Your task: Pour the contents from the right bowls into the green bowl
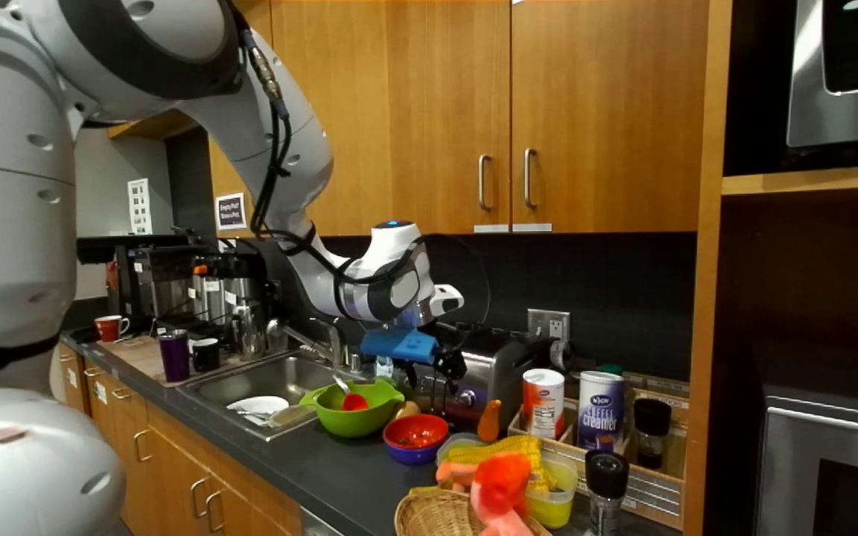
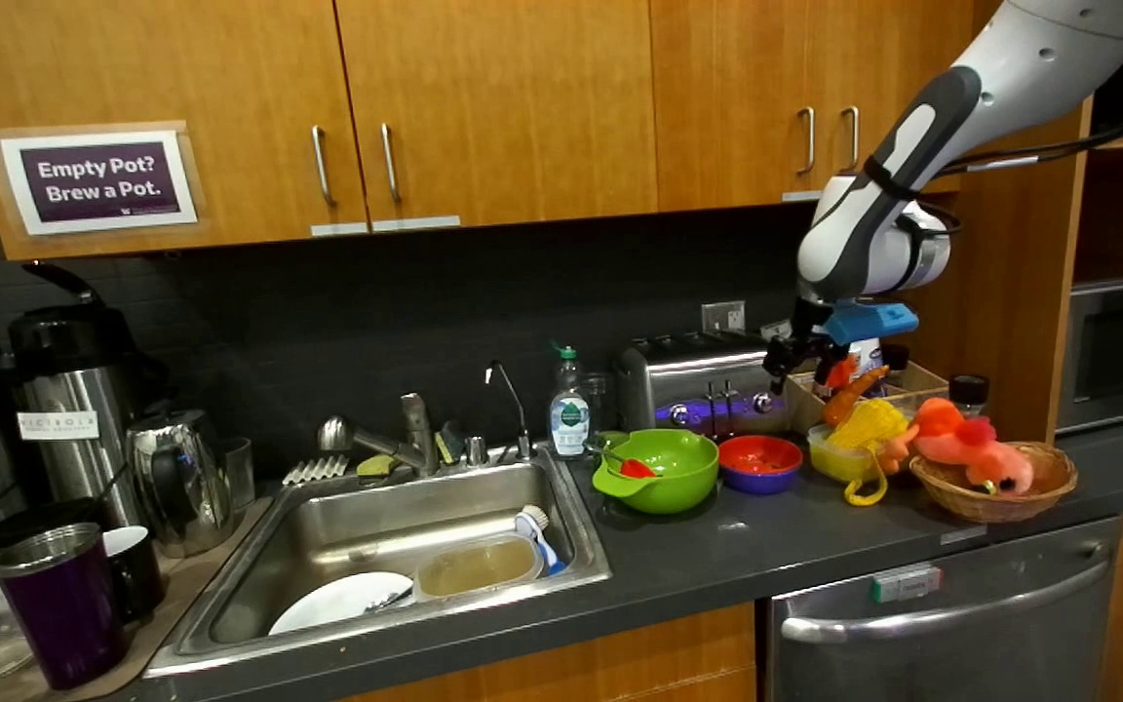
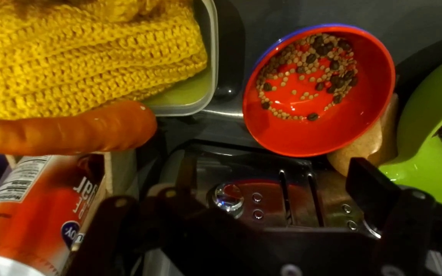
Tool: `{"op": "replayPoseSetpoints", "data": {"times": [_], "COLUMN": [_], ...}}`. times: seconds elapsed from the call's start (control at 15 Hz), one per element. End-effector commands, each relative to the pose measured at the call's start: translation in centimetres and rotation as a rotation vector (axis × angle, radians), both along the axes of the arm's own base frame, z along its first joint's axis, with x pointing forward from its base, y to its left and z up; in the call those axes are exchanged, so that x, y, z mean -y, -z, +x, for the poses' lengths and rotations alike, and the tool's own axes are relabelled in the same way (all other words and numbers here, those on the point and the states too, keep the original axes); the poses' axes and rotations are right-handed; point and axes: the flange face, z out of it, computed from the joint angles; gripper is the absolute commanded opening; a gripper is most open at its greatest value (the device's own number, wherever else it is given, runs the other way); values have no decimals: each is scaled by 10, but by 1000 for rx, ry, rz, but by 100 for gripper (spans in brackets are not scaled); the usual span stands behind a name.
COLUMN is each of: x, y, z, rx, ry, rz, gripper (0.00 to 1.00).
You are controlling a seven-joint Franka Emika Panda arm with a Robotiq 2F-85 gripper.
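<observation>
Red bowl [image 3: 336,128], nested in the blue bowl [image 2: 759,483], sits lower than the empty, wide-spread end effector [image 3: 274,170].

You're working in a kitchen resembling a shared break room: toaster [image 2: 698,385] near your claw [image 2: 800,373], cupboards [image 2: 513,117] above it, sink [image 2: 367,526] set in the surface [image 2: 678,546] below, and, well apart, pump pots [image 2: 74,390] under a sign [image 2: 98,182] reading "Empty Pot? Brew a Pot."
</observation>
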Motion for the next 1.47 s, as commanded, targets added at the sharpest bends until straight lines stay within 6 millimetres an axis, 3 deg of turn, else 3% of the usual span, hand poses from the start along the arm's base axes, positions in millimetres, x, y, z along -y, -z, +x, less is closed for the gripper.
{"op": "replayPoseSetpoints", "data": {"times": [0.0,0.67,1.4], "x": [4,13,22], "y": [13,29,17], "z": [17,47,54], "rx": [29,17,-175], "ry": [7,-36,-151], "rz": [7,17,38], "gripper": [100,100,100]}}
